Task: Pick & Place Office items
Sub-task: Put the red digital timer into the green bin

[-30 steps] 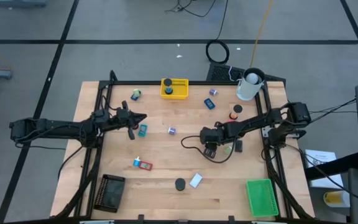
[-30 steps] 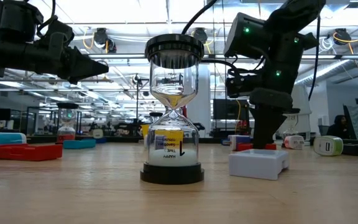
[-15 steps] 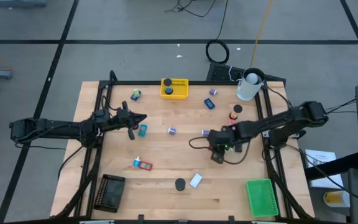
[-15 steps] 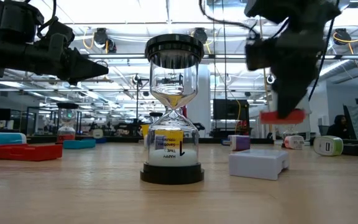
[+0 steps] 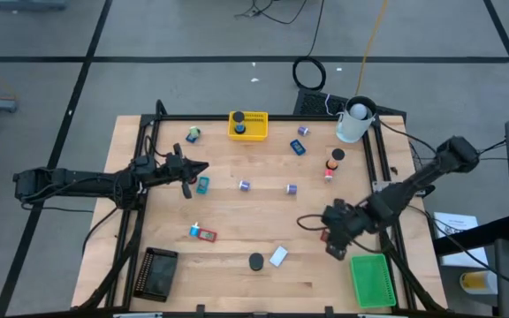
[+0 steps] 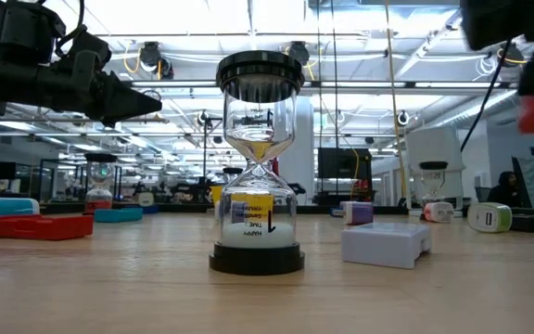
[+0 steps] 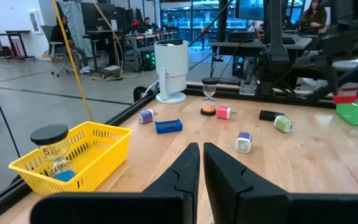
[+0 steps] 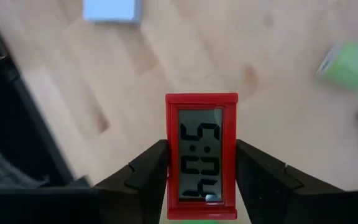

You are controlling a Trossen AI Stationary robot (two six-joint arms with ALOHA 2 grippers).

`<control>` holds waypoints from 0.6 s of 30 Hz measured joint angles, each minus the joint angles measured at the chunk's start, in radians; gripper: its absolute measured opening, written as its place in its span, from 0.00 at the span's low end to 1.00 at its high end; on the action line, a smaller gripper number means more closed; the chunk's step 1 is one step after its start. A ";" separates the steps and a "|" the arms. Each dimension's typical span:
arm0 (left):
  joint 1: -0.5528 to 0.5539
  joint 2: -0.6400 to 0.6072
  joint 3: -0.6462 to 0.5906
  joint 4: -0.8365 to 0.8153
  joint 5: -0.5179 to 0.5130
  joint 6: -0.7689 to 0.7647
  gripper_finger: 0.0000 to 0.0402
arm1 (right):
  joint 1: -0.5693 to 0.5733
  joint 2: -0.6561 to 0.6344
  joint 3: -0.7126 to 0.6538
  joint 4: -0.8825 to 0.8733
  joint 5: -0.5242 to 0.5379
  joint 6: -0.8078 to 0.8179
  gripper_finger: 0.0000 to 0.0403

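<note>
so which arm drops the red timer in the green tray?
Right. Its tool already holds the red timer close to the green tray; the left tool sits shut across the table.

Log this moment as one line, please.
right gripper: shut on red timer, lifted near green tray | left gripper: shut, idle above table

A small red digital timer [image 8: 202, 155], its grey display reading digits, sits clamped between the right pincer's [image 5: 334, 241] fingers, lifted above the desk [image 5: 237, 269] near its right edge, beside the green tray [image 5: 371, 279].
</note>
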 joint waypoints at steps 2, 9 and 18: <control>0.000 0.000 0.000 0.000 0.000 0.000 0.08 | 0.056 -0.008 0.000 -0.001 0.001 0.081 0.41; 0.000 0.000 0.000 -0.001 0.000 -0.004 0.08 | 0.227 -0.009 0.000 -0.084 -0.027 0.433 0.41; 0.000 0.000 0.000 -0.001 0.000 -0.005 0.08 | 0.430 -0.008 0.000 -0.068 -0.048 0.827 0.41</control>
